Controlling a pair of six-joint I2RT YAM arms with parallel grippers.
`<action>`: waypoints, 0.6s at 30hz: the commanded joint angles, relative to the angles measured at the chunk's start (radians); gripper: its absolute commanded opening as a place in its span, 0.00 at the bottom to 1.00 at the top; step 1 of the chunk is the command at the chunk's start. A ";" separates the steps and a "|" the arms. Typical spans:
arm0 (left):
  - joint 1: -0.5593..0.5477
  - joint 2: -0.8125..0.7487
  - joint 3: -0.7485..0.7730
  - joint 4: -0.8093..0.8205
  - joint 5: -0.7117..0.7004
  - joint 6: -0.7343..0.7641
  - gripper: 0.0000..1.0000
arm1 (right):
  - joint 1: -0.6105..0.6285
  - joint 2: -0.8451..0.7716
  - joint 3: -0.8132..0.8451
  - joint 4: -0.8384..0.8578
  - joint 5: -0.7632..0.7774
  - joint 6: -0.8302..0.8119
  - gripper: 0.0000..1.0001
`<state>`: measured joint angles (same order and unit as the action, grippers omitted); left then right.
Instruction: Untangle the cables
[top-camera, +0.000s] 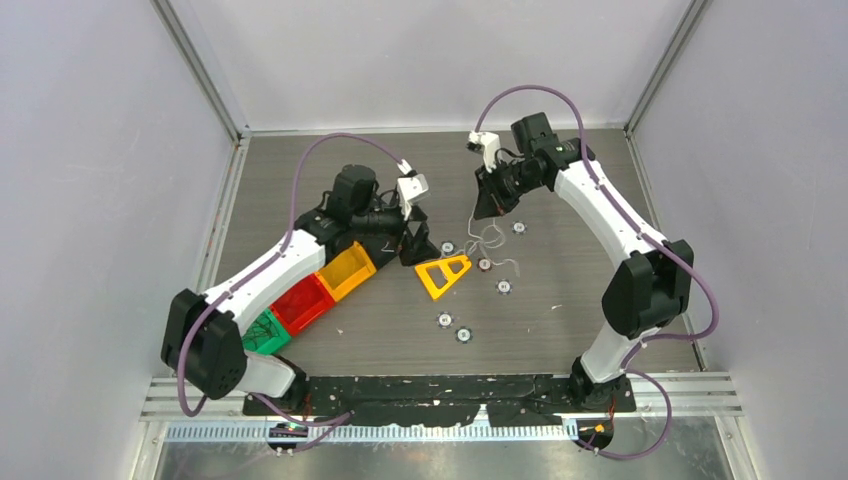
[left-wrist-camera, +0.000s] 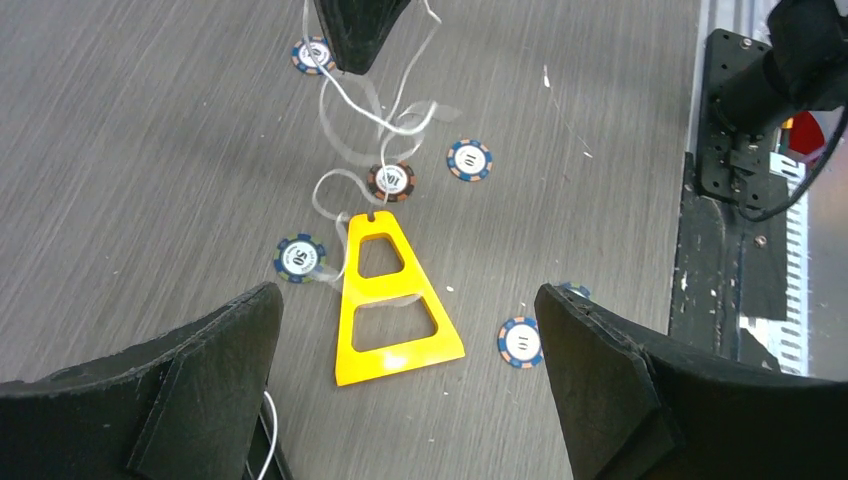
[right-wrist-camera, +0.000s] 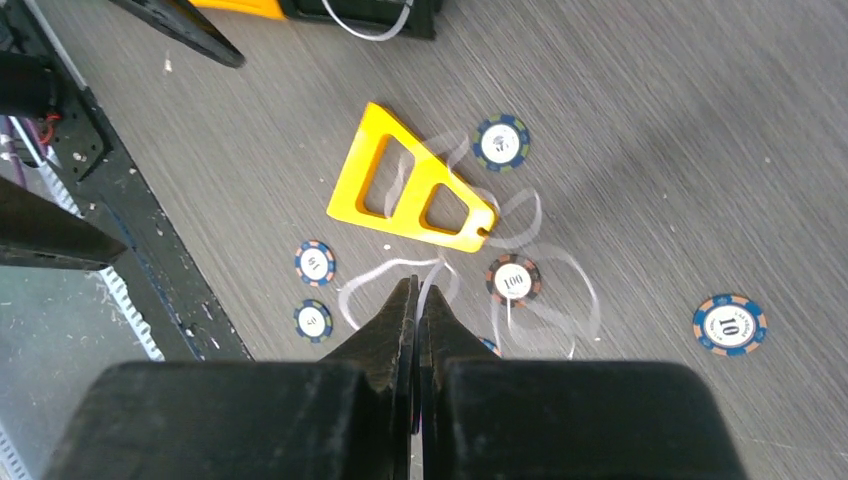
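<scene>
A thin white cable (right-wrist-camera: 585, 300) lies in loose loops on the grey table, winding among poker chips and under the narrow end of a yellow triangular frame (left-wrist-camera: 385, 300). My right gripper (right-wrist-camera: 418, 288) is shut on one strand of this cable and holds it lifted above the table; from above, that gripper (top-camera: 490, 207) is at the back with the cable (top-camera: 487, 238) hanging below it. My left gripper (left-wrist-camera: 405, 295) is open and empty, well above the wide end of the frame. Its fingers (top-camera: 413, 248) stand left of the loops.
Several poker chips lie around the frame, among them one marked 100 (right-wrist-camera: 513, 280) and one marked 10 (right-wrist-camera: 730, 325). Yellow (top-camera: 345, 270), red (top-camera: 303, 303) and green (top-camera: 262, 330) bins sit under the left arm. A black base plate (top-camera: 440, 390) runs along the near edge.
</scene>
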<state>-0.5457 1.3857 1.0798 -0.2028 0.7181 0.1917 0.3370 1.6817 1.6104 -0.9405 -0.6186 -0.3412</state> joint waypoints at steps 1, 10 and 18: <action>-0.032 0.046 0.012 0.170 -0.071 -0.079 1.00 | -0.055 0.036 -0.027 0.070 0.011 0.024 0.08; -0.172 0.326 0.183 0.173 -0.416 -0.283 1.00 | -0.201 0.028 -0.212 0.031 0.086 -0.042 0.76; -0.248 0.587 0.434 -0.071 -0.630 -0.318 1.00 | -0.391 -0.031 -0.225 -0.003 -0.030 -0.037 0.82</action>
<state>-0.7723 1.9190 1.4155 -0.1410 0.2680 -0.1062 -0.0017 1.7370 1.3705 -0.9192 -0.5785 -0.3637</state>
